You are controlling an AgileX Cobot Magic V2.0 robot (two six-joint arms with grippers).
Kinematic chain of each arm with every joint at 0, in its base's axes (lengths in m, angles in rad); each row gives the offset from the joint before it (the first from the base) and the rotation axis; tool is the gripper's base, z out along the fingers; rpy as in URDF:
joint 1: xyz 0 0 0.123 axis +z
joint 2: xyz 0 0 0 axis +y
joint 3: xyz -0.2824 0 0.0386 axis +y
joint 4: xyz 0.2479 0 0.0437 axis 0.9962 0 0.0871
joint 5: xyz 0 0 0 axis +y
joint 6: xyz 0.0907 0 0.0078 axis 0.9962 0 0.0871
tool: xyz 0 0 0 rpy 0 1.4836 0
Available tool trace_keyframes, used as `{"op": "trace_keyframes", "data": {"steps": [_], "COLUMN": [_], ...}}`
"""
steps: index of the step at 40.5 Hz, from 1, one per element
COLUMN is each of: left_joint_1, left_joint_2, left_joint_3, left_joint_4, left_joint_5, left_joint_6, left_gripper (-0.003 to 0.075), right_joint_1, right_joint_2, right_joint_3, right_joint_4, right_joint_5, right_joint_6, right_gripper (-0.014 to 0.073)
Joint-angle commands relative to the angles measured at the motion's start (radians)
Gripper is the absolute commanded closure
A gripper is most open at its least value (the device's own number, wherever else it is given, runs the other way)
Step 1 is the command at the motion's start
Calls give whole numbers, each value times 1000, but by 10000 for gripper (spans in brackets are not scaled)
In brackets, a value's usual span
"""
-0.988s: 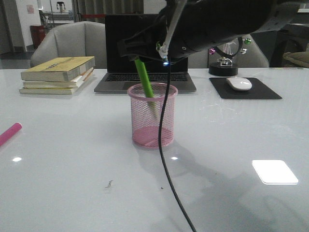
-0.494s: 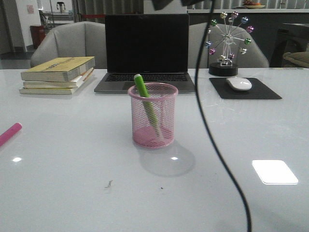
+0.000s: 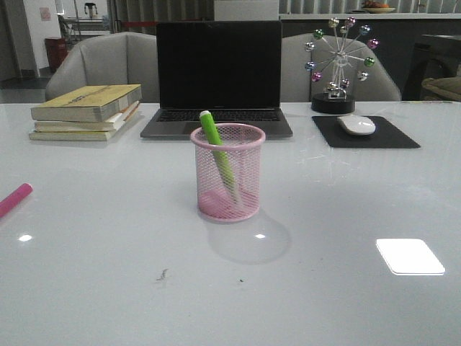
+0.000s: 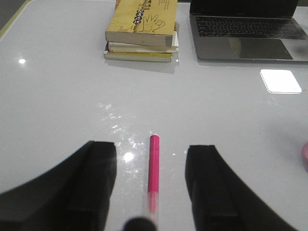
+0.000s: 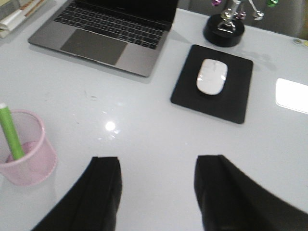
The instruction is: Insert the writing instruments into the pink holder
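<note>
Green marker (image 3: 216, 148) sits in the cup (image 3: 227, 173); pink marker (image 4: 154, 171) still on table, both grippers (image 4: 150, 192) (image 5: 156, 192) spread, empty.

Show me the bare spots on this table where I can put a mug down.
The near strip in front of the cup is bare. So is the stretch between the cup and the pink marker at the left edge, and the right side in front of the mouse pad. The far edge is crowded: books, laptop, mouse pad, wheel ornament.
</note>
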Motion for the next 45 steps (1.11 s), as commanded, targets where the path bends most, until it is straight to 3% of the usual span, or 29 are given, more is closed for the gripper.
{"op": "trace_keyframes", "data": {"steps": [1,11,18,31,45], "left_joint_1": [-6,-6,-6,-6,-6], "left_joint_2": [-3,-3,-3,5,249], "left_joint_3": [-36,-36,-36,-80,-402], "left_joint_4": [-10,-9,-8,-8,-8], "left_joint_5": [-74,-77,-77,-75,194], "left_joint_6": [-10,-10,-10,-10,-10], "left_gripper": [314,314,314,313,313], "right_joint_1": [-51,-157,-170,-170,-170], "right_joint_2": [-94,-311,-429,-485,-485], "right_joint_3": [21,242,354,405,405], "right_joint_4": [-35,-40,-39,-39,-39], "right_joint_5": [0,38,107,133,168], "right_joint_6": [-11,-10,-8,53,53], "right_gripper": [139,139,139,139,139]}}
